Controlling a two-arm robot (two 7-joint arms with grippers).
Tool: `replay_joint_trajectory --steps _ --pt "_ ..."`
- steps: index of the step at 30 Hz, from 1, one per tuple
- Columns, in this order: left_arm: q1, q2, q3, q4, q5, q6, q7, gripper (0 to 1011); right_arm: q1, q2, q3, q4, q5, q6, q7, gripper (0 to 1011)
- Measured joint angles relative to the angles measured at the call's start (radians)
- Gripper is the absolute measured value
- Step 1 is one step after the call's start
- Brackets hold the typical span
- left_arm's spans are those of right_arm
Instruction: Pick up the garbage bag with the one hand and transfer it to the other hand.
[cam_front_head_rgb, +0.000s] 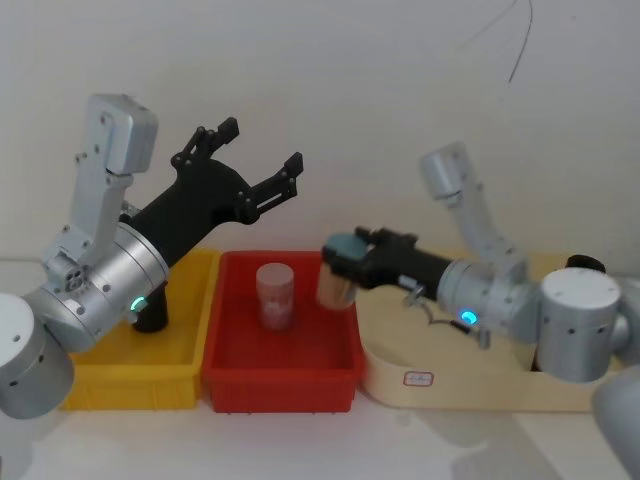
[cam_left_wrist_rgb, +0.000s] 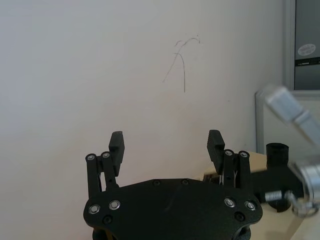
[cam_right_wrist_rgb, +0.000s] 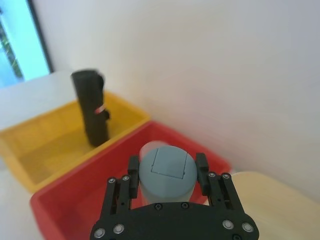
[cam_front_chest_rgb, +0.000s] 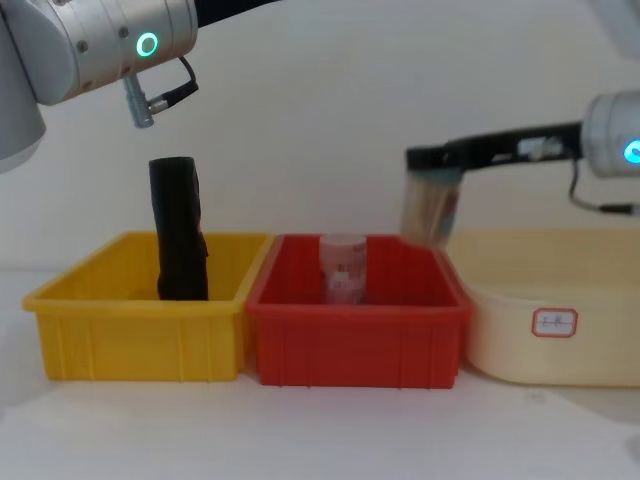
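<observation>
Above the yellow bin (cam_front_head_rgb: 120, 385), left pincer (cam_front_head_rgb: 262, 158) raised, spread, empty; right pincer (cam_right_wrist_rgb: 167, 172) level, pinching a grey-lidded jar (cam_right_wrist_rgb: 166, 167).

From my console the garbage bag (cam_front_chest_rgb: 178, 243) reads as plain black at the left of the chest view, with a small red mark on it in the right wrist view (cam_right_wrist_rgb: 91, 109). It sits in a yellow bin (cam_front_chest_rgb: 140, 318); next to that is a red bin (cam_front_chest_rgb: 357, 330) and, at the right, a cream tray (cam_front_chest_rgb: 545, 335) bearing a white label outlined in red. The jar (cam_front_chest_rgb: 343, 268) in the red bin looks pale pinkish and translucent. My left gripper (cam_front_head_rgb: 248, 165) is black on a silver-grey arm with a green ring light (glowing teal-green). My right gripper (cam_right_wrist_rgb: 167, 178) is black too, clamped around a jar (cam_right_wrist_rgb: 167, 171) with a grey-blue lid.
</observation>
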Motion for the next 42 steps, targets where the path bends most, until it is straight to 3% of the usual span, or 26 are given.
replay_joint_trajectory --steps 13,23,36,42 --pt "0.0 0.0 0.0 0.0 0.0 0.0 0.0 1000 -0.026 0.088 0.094 -0.062 0.019 -0.006 -0.07 660" --pt "0.0 0.0 0.0 0.0 0.0 0.0 0.0 1001 -0.063 0.131 0.111 -0.066 0.0 0.004 -0.094 668" --pt "0.0 0.0 0.0 0.0 0.0 0.0 0.0 1001 -0.116 0.147 0.124 -0.092 -0.012 0.008 -0.113 1002" --pt "0.0 0.0 0.0 0.0 0.0 0.0 0.0 1000 -0.155 0.147 0.156 -0.155 0.0 -0.007 -0.132 1000"
